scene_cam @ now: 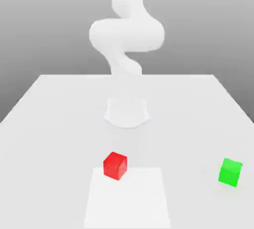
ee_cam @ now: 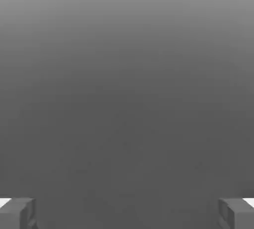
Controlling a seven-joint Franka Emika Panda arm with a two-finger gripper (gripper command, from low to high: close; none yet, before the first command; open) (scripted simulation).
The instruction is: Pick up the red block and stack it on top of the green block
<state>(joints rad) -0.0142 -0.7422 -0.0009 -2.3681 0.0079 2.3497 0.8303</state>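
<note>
A red block [scene_cam: 115, 165] sits on the white table [scene_cam: 54, 124], at the far edge of a paler square patch [scene_cam: 128, 200] near the front. A green block [scene_cam: 230, 172] rests on the table toward the exterior view's right, well apart from the red one. The white arm [scene_cam: 126, 34] rises behind both blocks from its round base [scene_cam: 127, 113]. In the hand view my gripper [ee_cam: 127, 213] stands open, its two grey fingertips [ee_cam: 17, 213] set wide apart with nothing between them, facing plain grey background.
The table's far edge runs behind the arm's base. Its side edges slant outward toward the front at the exterior view's left and right.
</note>
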